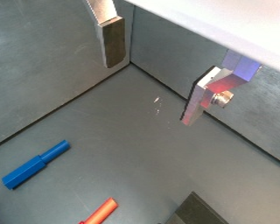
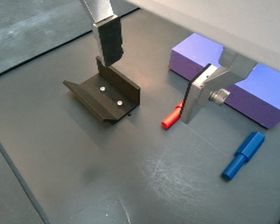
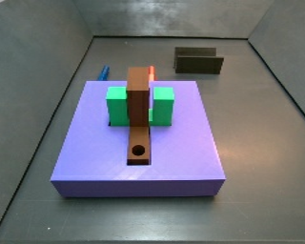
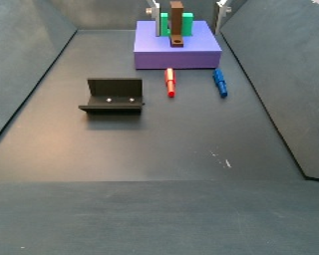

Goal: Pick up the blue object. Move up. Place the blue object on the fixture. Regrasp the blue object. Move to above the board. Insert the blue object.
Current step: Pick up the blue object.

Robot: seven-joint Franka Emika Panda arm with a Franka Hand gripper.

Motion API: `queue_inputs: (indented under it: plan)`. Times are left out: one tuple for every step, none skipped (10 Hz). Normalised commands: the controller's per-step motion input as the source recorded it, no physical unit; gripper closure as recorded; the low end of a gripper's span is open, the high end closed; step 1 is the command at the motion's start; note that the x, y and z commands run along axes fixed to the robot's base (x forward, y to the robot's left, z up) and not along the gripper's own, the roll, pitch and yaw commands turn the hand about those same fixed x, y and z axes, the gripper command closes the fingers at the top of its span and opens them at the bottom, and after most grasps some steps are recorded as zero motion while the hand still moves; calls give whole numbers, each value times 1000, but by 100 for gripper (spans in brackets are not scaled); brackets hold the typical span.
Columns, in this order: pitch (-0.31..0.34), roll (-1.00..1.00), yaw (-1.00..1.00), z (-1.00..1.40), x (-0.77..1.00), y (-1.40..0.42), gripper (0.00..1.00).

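Note:
The blue object is a slim blue peg (image 1: 38, 164) lying flat on the dark floor, seen again in a wrist view (image 2: 243, 154) and in both side views (image 3: 102, 72) (image 4: 219, 82), next to the board's edge. My gripper (image 1: 157, 66) (image 2: 154, 66) hangs open well above the floor with nothing between its fingers, off to the side of the peg. It shows in only one of the side views. The fixture (image 2: 104, 96) (image 4: 113, 97) (image 3: 198, 62) stands apart on the floor. The lavender board (image 2: 195, 57) (image 3: 168, 152) (image 4: 195, 55) carries a green block (image 3: 117, 103) and a brown bar (image 3: 140, 114).
A red peg (image 2: 174, 114) (image 4: 170, 84) (image 1: 99, 212) lies on the floor between the board and the fixture, beside the blue one. Grey walls (image 4: 29, 70) close in the floor on all sides.

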Motion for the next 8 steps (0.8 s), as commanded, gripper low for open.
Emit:
queue_inputs:
  plan:
    - [0,0,0,0,26,-37,0]
    - [-23,-30,0,-89,14,-74,0]
    - [-203,104,0,-700,-426,-1000,0]
    - [-199,74,0,-709,-549,-986,0]
    - [-187,67,0,-720,-537,-997,0]
    - [-187,20,0,-689,-346,-980,0]
    - [-226,67,31,-591,-249,-1000,0]
    - [-133,183,83,-511,0,-797,0]
